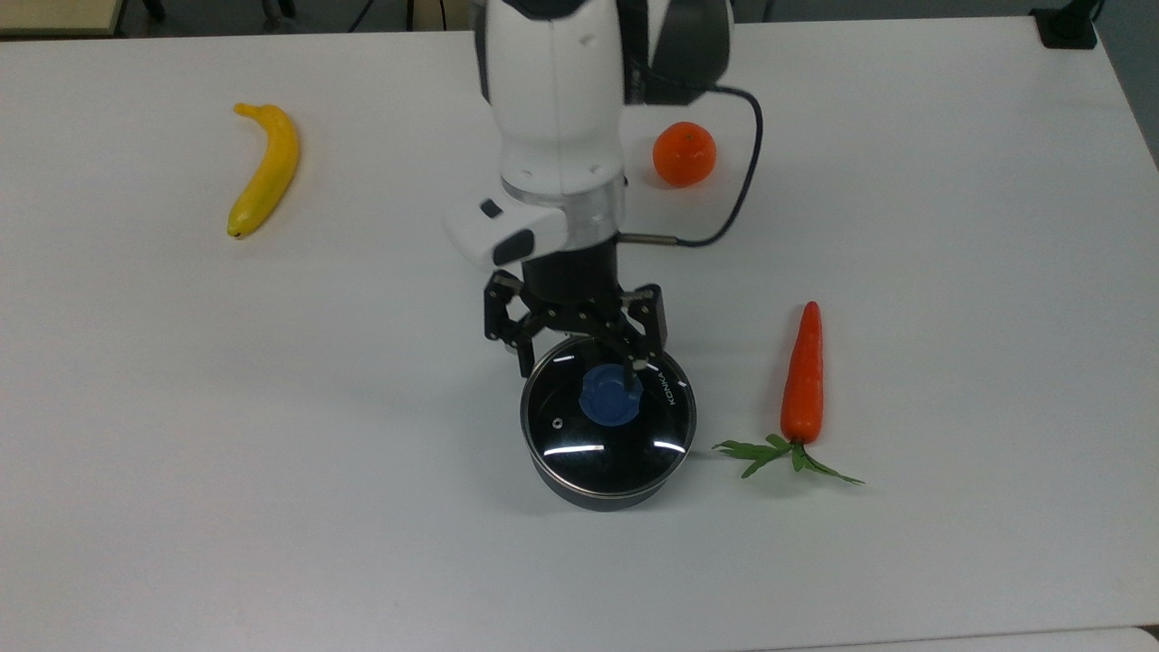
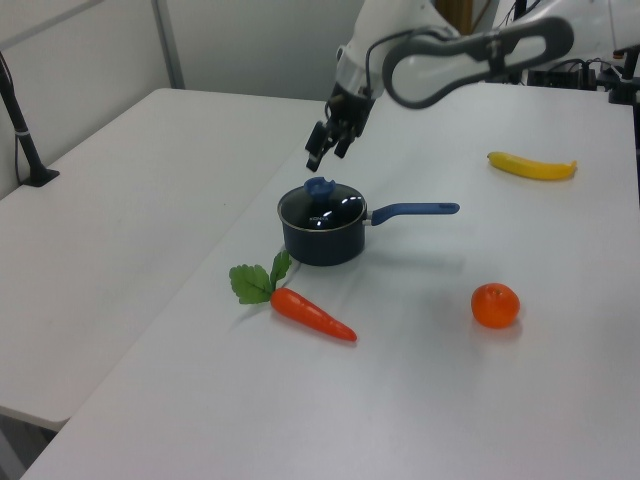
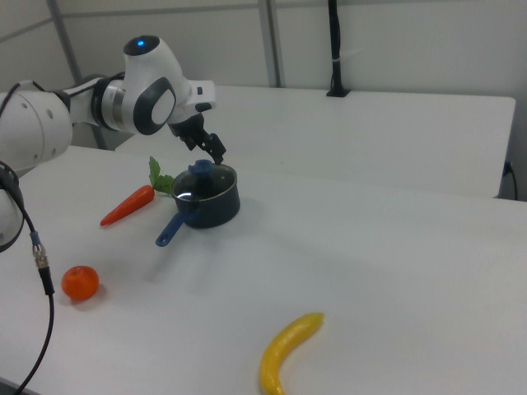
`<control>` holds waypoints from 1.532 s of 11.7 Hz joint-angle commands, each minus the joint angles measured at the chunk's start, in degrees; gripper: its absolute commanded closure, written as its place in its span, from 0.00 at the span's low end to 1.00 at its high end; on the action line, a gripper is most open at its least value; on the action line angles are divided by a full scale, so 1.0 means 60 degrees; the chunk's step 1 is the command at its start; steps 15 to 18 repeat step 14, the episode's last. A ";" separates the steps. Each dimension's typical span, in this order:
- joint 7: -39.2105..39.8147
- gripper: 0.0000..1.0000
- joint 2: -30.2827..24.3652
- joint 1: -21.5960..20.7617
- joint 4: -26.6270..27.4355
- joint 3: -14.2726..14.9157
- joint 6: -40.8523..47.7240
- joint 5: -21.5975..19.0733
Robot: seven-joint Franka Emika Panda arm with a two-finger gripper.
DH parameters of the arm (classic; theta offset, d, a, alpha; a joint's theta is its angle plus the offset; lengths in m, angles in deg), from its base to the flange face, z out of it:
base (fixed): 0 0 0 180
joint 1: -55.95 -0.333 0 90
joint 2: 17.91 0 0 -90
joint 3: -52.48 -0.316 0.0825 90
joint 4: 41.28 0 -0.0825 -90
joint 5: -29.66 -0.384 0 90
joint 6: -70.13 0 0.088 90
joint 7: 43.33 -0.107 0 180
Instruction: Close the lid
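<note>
The round glass lid (image 1: 605, 436) with its blue knob (image 1: 611, 396) lies flat on the black saucepan (image 1: 593, 493), rim on rim. In the left view the lid (image 2: 322, 209) caps the pan (image 2: 320, 245), whose blue handle (image 2: 415, 211) points to the left view's right. My gripper (image 1: 579, 360) hangs open above the lid's far edge, clear of the knob, with nothing between its fingers. It also hovers above the pan in the left view (image 2: 327, 150) and in the right view (image 3: 216, 151), where the lid (image 3: 206, 179) sits on the pan (image 3: 216, 210).
A carrot (image 1: 803, 376) lies close to the pan on the top view's right. An orange (image 1: 684, 154) sits behind the arm, and a banana (image 1: 264, 169) lies at the far left. A cable loops off the wrist beside the orange.
</note>
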 commanded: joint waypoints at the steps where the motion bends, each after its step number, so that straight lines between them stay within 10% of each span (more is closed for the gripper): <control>1: -0.0020 0.00 -0.2610 0.1222 0.2617 -0.1222 0.1142 0.0442; 5: 0.1206 0.00 -0.4913 0.3112 0.4129 -0.2118 0.3545 0.0650; 8: 0.1826 0.00 -0.5867 0.3276 0.5082 -0.2118 0.4222 0.0752; 18: 0.1723 0.00 -0.5796 0.3291 0.4703 -0.1986 0.5000 0.0943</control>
